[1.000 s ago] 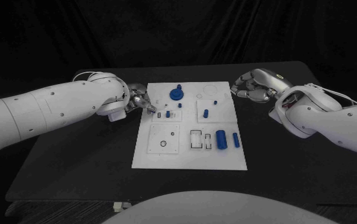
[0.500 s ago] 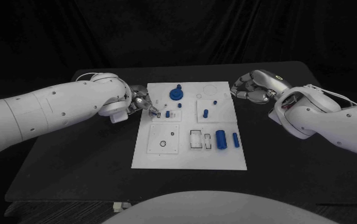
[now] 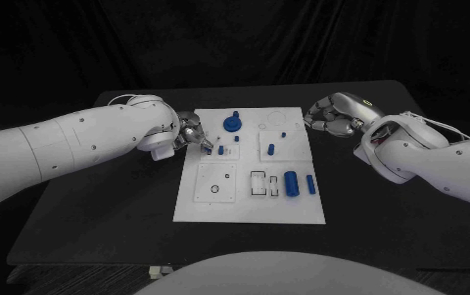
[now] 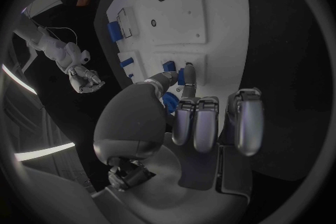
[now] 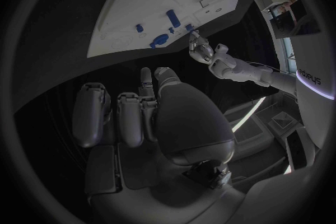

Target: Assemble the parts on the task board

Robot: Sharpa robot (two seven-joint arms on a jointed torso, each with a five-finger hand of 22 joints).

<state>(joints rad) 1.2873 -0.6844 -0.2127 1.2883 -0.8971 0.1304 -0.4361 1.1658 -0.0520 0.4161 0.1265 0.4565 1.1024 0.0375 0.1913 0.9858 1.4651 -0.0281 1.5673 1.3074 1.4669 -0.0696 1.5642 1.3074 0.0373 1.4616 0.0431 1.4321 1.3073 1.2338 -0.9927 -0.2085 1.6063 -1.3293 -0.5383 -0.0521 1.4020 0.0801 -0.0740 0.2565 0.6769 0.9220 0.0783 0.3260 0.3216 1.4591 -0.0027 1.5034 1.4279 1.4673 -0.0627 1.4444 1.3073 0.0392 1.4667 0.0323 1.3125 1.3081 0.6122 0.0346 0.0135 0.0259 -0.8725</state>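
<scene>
Head view: the task board (image 3: 250,203) is a flat white rectangular plate in the middle of the black table (image 3: 117,200), its long axis running from 6 o'clock to 12 o'clock. Shallow square panels with round and rectangular recesses mark its matte surface.

The blue parts sit on it. A round knob-like piece (image 3: 233,123) stands near 12 o'clock on the board. A short upright peg (image 3: 272,149) sits just right of centre, and a smaller peg (image 3: 221,149) stands on the left side. Toward 4 o'clock lie a thick cylinder (image 3: 291,182) and a slim rod (image 3: 310,184), side by side but apart — both with their long axes parallel to the board's long edge.

The left hand (image 3: 188,134), silver and smooth-jointed, is at the board's 9 o'clock edge, fingertips over the panel beside the smaller peg. In the left wrist view its fingers (image 4: 196,123) are bent together, one fingertip reaching down to the board by a blue piece (image 4: 171,67); whether it grips anything I cannot tell.

The right hand (image 3: 328,116) hovers off the board's 2 o'clock corner — fingers curled inward, nothing seen in them. The right wrist view shows those fingers (image 5: 129,117) folded close together above the dark table.
</scene>
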